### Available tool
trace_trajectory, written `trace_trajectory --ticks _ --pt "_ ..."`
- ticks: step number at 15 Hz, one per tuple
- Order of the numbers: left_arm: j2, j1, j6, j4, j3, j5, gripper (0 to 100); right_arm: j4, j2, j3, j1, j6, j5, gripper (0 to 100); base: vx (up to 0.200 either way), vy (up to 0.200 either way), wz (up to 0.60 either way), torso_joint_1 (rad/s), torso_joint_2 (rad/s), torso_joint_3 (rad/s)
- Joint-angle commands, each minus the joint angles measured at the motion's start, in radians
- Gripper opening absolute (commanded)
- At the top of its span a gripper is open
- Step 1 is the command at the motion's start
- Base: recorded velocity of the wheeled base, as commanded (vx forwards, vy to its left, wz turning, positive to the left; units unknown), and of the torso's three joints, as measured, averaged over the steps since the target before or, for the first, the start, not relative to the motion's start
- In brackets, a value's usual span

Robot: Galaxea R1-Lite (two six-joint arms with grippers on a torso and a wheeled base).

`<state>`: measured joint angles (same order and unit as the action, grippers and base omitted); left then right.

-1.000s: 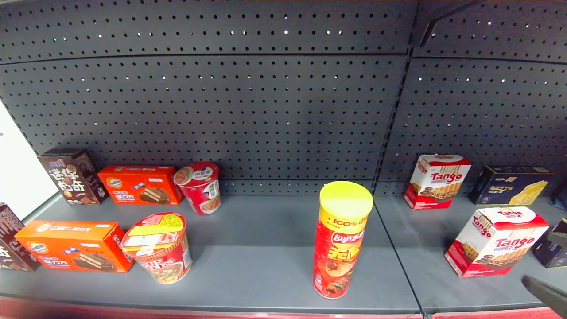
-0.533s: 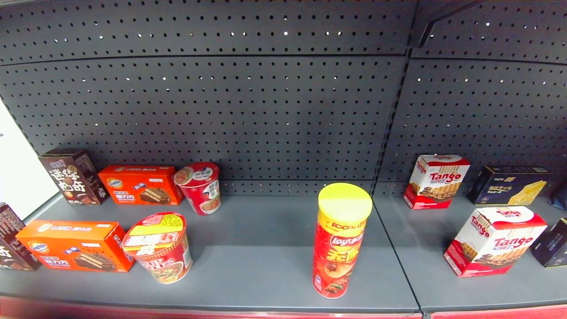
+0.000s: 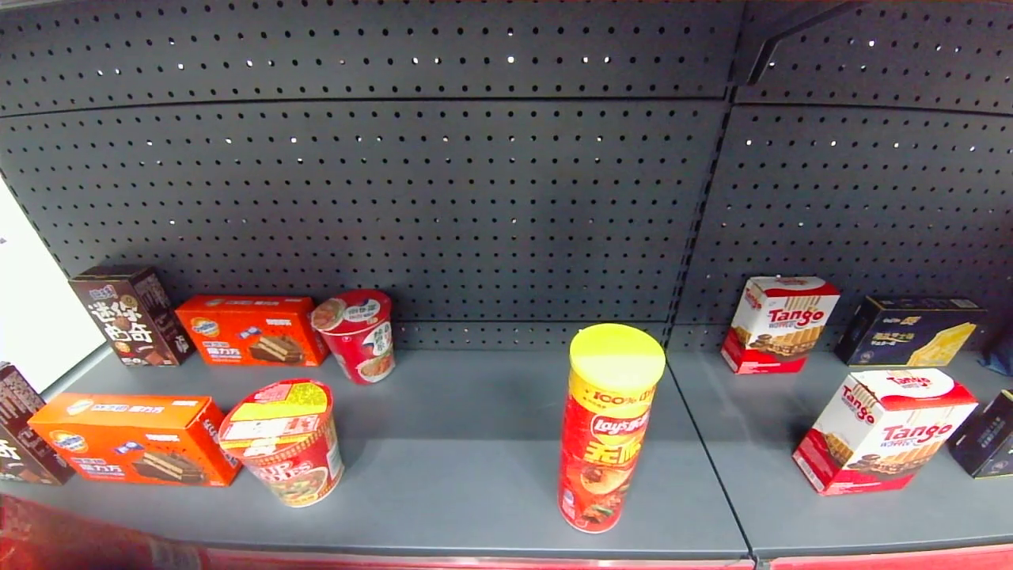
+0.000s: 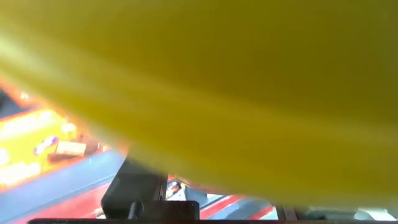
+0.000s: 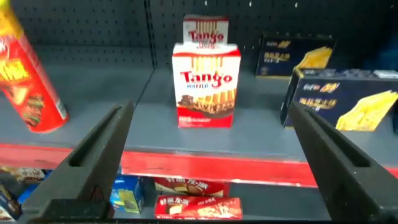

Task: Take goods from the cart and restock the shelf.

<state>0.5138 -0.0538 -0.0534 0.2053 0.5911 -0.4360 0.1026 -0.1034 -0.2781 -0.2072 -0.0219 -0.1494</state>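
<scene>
Two wafer boxes [image 5: 206, 84] ahead
I'm holding the right gripper [image 5: 210, 111] gaping wide before them; the left gripper [image 4: 140, 190] holds a chip can.

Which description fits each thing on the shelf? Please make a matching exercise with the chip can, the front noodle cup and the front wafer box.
Things:
1. chip can
2. front noodle cup
3. front wafer box

Descriptions:
a. beside an orange box
b. upright, yellow on top
c. farthest right of the three

Pairs: 1-b, 2-a, 3-c
</scene>
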Motion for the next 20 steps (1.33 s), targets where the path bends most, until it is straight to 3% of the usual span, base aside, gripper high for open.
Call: trace_trajectory --ticks 1,4,6,8,11,18,20 --pt "0.083 -0.001 -0.009 -0.024 0.006 -0.018 0 -0.02 0.001 0.048 0.0 -0.003 0.002 100 0.0 0.0 0.0 0.0 0.0 0.0" --pt "0.14 -0.012 -0.013 -0.069 0.006 -0.023 0 -0.095 0.001 0.151 0.0 -0.079 0.005 100 0.0 0.0 0.0 0.0 0.0 0.0" --pt "0.18 -0.073 -0.013 -0.112 0.021 -0.024 0 -0.159 0.001 0.221 0.0 -0.095 0.002 100 0.0 0.0 0.0 0.0 0.0 0.0" --pt "0.222 -0.141 -0.013 -0.122 0.038 -0.017 0 -0.19 0.001 0.229 0.0 -0.107 -0.015 100 0.0 0.0 0.0 0.0 0.0 0.0" --pt "0.276 -0.15 -0.039 -0.132 0.038 -0.02 0 -0.198 0.001 0.241 0.0 -0.102 -0.015 100 0.0 0.0 0.0 0.0 0.0 0.0" --pt "0.473 -0.258 -0.032 -0.19 0.099 -0.024 0 -0.238 0.001 0.277 0.0 -0.078 -0.013 100 0.0 0.0 0.0 0.0 0.0 0.0" --pt "0.569 -0.325 -0.029 -0.257 0.111 -0.021 0 -0.233 0.001 0.278 0.0 -0.078 -0.007 100 0.0 0.0 0.0 0.0 0.0 0.0"
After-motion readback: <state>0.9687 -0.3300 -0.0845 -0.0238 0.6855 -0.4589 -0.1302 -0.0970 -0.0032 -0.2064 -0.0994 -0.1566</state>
